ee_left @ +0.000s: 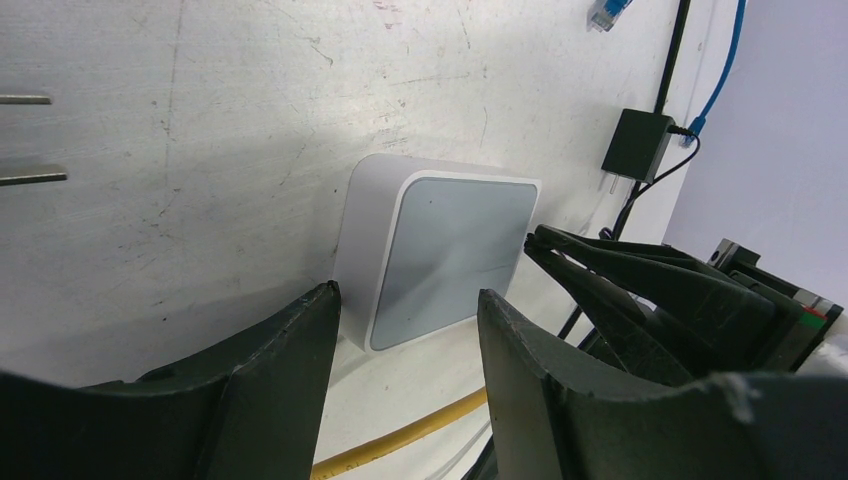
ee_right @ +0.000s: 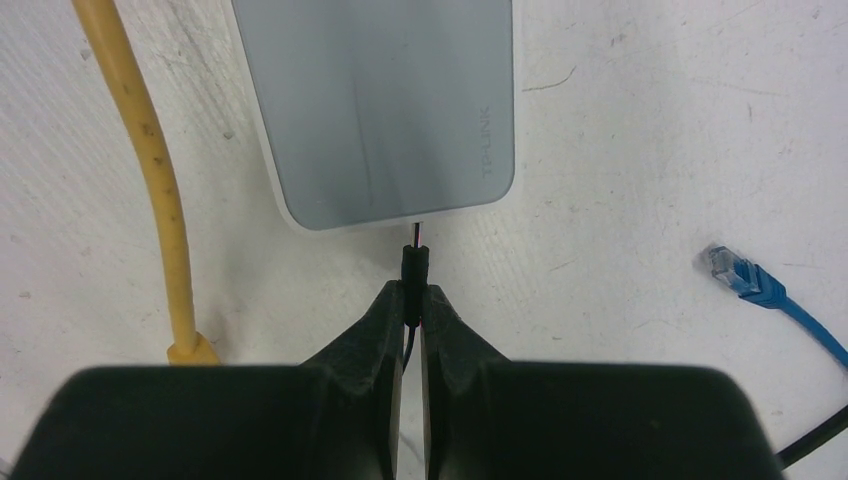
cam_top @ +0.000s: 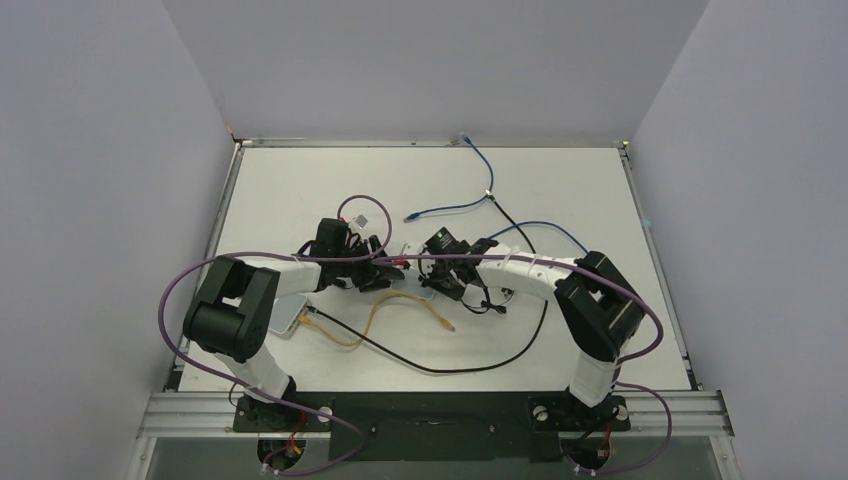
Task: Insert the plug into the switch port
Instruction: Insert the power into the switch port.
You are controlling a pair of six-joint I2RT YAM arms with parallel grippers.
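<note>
The right gripper (ee_right: 413,300) has its fingers pinched together on the thin black plug (ee_right: 414,262). The plug points straight ahead of them, its long axis square to the near narrow edge of the white box (ee_right: 380,100), and its tip is just at that edge. The socket is hidden. The left gripper (ee_left: 407,305) waits at the box's other side, fingers apart; whether they touch the box is unclear.

The white table (cam_top: 560,200) has many scratches. A small white box (ee_left: 450,250) with a grey face sits on it. A yellow cable (ee_right: 150,150) runs just beside the box. A blue cable (cam_top: 450,207), a black cable (cam_top: 450,371) and a black power block (ee_left: 632,145) lie there too.
</note>
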